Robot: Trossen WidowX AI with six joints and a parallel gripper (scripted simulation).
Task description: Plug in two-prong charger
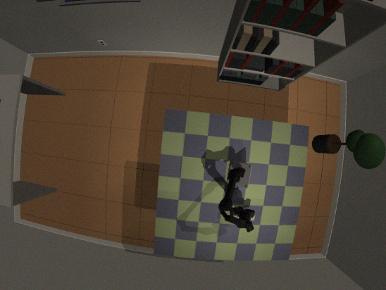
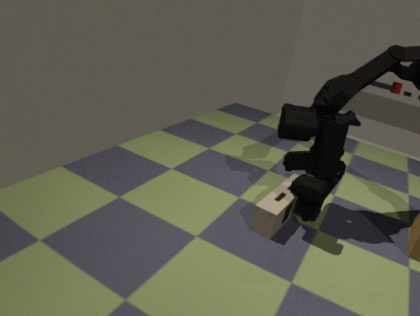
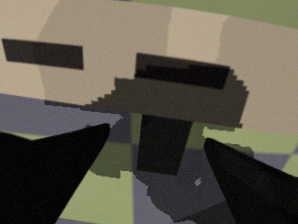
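The beige power strip [image 2: 268,218] [image 3: 110,40] lies on the checkered table [image 2: 161,199] [image 1: 197,123]. In the wrist view its left outlet [image 3: 42,53] is an empty dark slot, and its right outlet [image 3: 182,75] lies in shadow. The dark charger [image 3: 162,145] shows as a block reaching from the right outlet toward the camera. Its prongs are hidden. My gripper [image 3: 157,135] [image 2: 306,201] [image 1: 248,219] is open. Its two black fingers stand apart on either side of the charger and do not touch it. In the exterior view the gripper hides the charger and the right outlet.
A tan box [image 2: 415,238] shows at the right edge of the exterior view. A grey shelf unit with a small red object on it is behind the arm. A bookshelf [image 1: 282,42] and a potted plant [image 1: 366,149] stand off the table.
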